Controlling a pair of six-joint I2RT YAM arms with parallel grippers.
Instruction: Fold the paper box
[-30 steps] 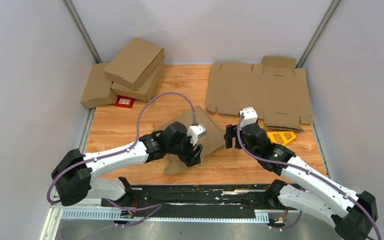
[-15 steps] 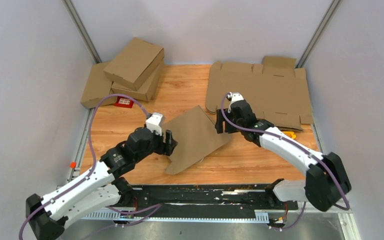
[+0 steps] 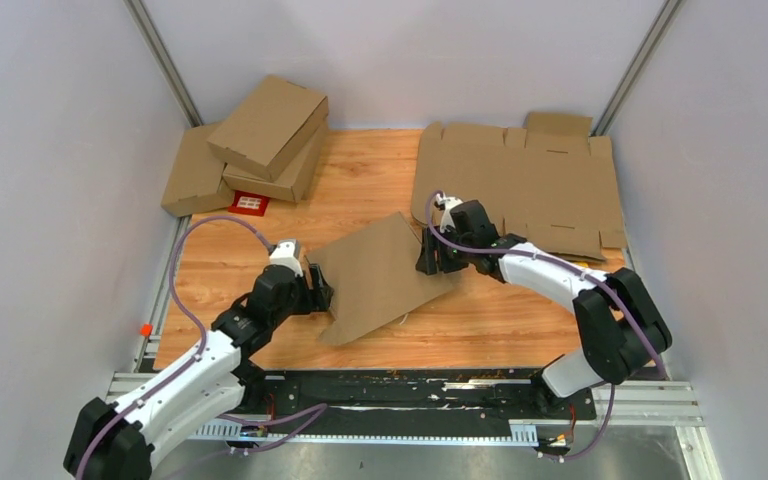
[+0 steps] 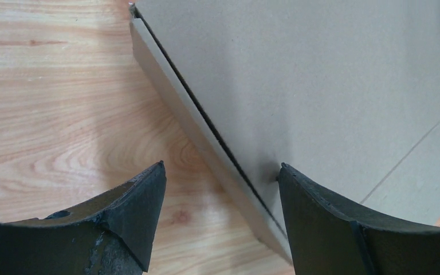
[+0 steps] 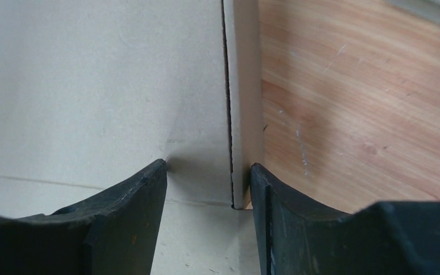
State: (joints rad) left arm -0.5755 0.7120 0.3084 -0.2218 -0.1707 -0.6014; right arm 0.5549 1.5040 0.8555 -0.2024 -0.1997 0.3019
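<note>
Item: paper box, plain brown corrugated board, shallow, lid lying down over the tray, with a dark seam showing between lid and side wall in both wrist views. It lies askew near the middle of the tabletop, slightly toward the near edge. Left pincer: released, fingers spread astride the box's left side wall, one over the lid and one over bare wood. Right pincer: likewise released, set astride the opposite side wall on the box's right. This two-sided placement appears meant to brace the box and press lid and walls square. The fold looks close to finished, though whether the lid's tabs are tucked home cannot be told. Also on the tabletop: folded boxes of the same brown, stacked at the far left corner with a red label beside them, and a flat blank with notched flaps at the far right corner, well apart from the work. Surface: pale varnished wood with visible grain. Surround: grey walls and a black rail along the near edge.
</note>
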